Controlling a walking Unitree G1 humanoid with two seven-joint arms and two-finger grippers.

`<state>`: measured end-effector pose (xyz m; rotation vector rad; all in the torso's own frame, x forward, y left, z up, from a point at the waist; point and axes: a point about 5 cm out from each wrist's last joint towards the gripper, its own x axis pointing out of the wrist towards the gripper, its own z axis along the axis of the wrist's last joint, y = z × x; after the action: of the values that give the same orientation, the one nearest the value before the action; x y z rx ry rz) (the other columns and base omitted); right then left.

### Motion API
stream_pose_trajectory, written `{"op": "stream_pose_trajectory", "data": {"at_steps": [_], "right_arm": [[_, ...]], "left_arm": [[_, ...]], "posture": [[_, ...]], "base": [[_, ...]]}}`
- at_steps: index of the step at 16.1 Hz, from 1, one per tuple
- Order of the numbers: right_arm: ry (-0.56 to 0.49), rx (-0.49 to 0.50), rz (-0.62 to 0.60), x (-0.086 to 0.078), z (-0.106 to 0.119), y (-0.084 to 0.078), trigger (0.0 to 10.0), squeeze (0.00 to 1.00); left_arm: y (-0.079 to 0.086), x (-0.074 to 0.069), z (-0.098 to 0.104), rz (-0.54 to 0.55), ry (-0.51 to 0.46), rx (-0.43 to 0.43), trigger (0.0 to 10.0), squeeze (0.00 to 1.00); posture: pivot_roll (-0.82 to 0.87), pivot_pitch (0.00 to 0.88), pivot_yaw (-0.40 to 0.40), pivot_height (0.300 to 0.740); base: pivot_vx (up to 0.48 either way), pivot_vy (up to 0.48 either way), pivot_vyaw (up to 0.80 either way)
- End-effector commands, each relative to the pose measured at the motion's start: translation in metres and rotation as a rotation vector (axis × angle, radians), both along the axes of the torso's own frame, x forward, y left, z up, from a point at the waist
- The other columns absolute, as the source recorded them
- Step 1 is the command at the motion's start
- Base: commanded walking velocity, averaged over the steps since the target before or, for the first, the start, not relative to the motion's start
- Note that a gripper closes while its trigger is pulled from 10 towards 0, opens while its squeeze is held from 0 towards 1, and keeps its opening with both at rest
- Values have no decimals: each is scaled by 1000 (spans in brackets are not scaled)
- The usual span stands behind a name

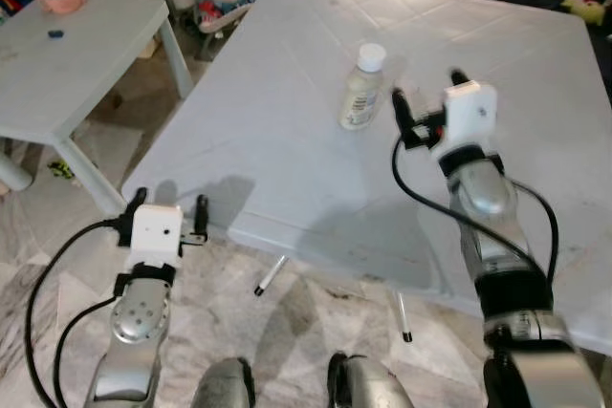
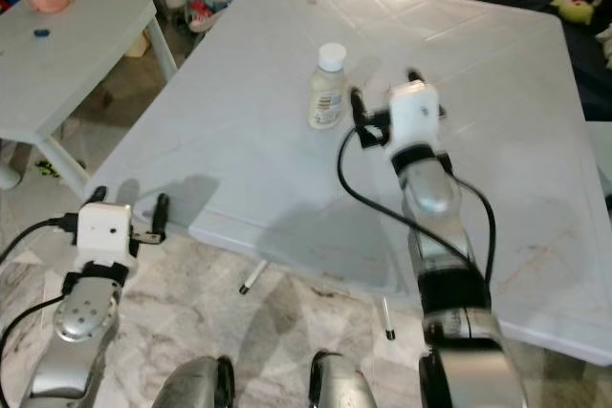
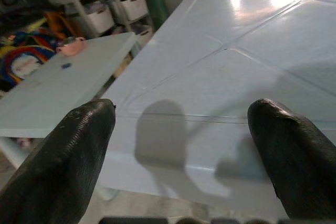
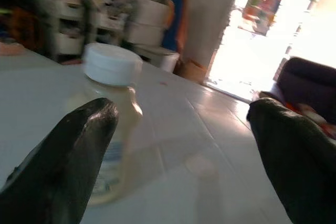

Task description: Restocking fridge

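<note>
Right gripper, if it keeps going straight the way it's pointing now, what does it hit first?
Probably the bottle: the open right gripper points across the white table, and the white-capped bottle stands just off its left finger. The left finger would likely hit it; depth is unclear.

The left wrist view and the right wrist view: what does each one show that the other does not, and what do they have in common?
In the left wrist view, the open left gripper hangs at the near edge of the large white table, and a smaller white table with a pink cup stands beyond.

In the right wrist view, the open right gripper faces a pale bottle with a white cap, which stands nearer its left finger, with a bright doorway behind.

Both show two black fingers spread apart over the same white table, holding nothing.
</note>
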<state>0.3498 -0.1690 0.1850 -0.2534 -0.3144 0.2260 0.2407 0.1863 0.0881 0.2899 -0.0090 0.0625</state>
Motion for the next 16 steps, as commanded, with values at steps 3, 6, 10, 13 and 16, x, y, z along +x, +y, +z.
{"op": "stream_pose_trajectory", "data": {"at_steps": [3, 6, 10, 13, 16], "right_arm": [[-25, -10, 82, 8, 9, 10, 10000, 0], [-40, -13, 178, 8, 14, 24, 10000, 0], [-60, -39, 257, 15, 22, 38, 10000, 0], [-85, -50, 194, 27, 35, 31, 10000, 0], [-73, -26, 160, 34, 41, 27, 10000, 0]], "left_arm": [[22, -5, 0, 81, 18, 65, 10000, 0], [27, -7, 2, 98, 17, 89, 10000, 0], [30, -7, 2, 115, 27, 90, 10000, 0], [33, -9, 1, 132, 43, 68, 10000, 0], [32, -7, 2, 128, 40, 71, 10000, 0]], "posture": [[126, 174, 19, 740], [137, 181, 32, 740], [147, 190, 39, 740], [151, 191, 41, 740], [153, 193, 46, 740]], "base": [[0, 0, 0], [0, 0, 0], [0, 0, 0], [0, 0, 0], [0, 0, 0]]}}
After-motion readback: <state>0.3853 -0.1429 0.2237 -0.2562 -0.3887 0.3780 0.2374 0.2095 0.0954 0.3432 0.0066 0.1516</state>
